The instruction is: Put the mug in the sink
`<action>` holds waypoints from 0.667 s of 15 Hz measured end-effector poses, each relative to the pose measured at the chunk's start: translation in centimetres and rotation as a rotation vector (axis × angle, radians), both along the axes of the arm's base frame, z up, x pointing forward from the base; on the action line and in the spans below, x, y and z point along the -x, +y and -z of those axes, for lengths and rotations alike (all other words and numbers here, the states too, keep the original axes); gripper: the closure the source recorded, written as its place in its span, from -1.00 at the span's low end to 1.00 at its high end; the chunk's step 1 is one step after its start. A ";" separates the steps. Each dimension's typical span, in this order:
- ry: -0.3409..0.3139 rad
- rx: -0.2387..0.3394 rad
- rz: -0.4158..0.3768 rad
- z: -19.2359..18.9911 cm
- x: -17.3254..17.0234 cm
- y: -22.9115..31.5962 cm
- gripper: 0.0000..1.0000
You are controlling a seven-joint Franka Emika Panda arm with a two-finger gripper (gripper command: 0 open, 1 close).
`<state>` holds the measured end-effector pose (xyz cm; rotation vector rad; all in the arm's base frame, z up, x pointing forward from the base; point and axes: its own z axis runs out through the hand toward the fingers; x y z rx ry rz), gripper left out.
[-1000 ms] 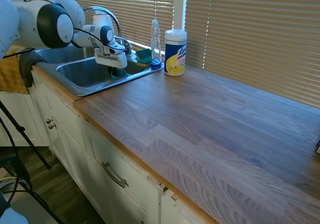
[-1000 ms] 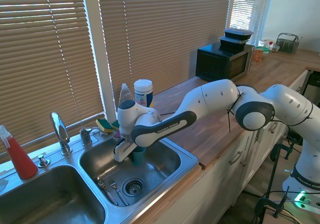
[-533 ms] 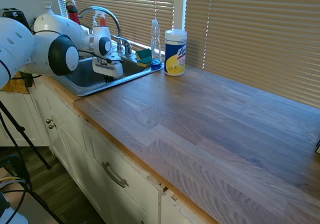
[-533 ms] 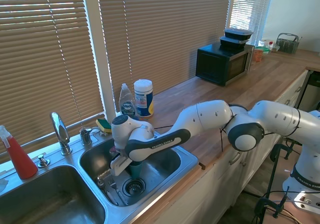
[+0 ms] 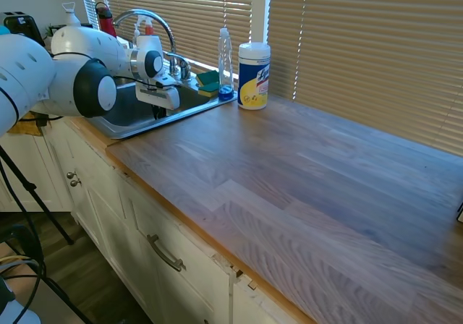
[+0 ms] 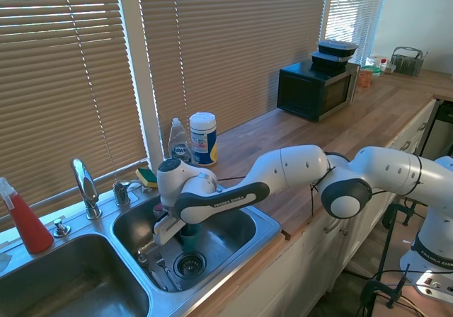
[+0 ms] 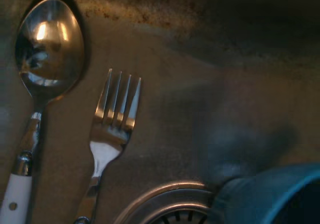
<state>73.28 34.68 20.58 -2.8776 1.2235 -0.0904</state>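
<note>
One mug (image 6: 188,233) low in sink (image 6: 265,226) basin, beside drain (image 6: 188,264), gripper (image 6: 178,230) above

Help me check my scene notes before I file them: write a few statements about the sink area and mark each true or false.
1. The mug is down inside the sink basin, near the drain. True.
2. A spoon and a fork lie on the basin floor. True.
3. The wipes canister lies in the sink. False: it stands upright on the countertop beside the sink.
4. The tool is raised high above the faucet. False: it reaches down into the basin at the mug.
5. The red spray bottle stands on the microwave. False: it stands behind the other basin.
</note>
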 end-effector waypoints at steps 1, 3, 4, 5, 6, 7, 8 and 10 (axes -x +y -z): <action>-0.002 -0.001 0.001 -0.2 -0.1 -0.1 -1.00; -0.013 -0.006 0.004 -0.8 -0.3 -0.2 -1.00; -0.020 -0.009 0.007 -1.5 -0.5 -0.3 -1.00; -0.026 -0.012 0.011 -2.4 -0.7 -0.5 -1.00; -0.032 -0.014 0.014 -3.5 -0.8 -0.7 -1.00; -0.035 -0.014 0.017 -4.8 -0.9 -0.9 -1.00; -0.040 -0.015 0.018 -6.1 -1.0 -1.0 -1.00; -0.052 -0.019 0.018 -8.8 -0.9 -0.8 -1.00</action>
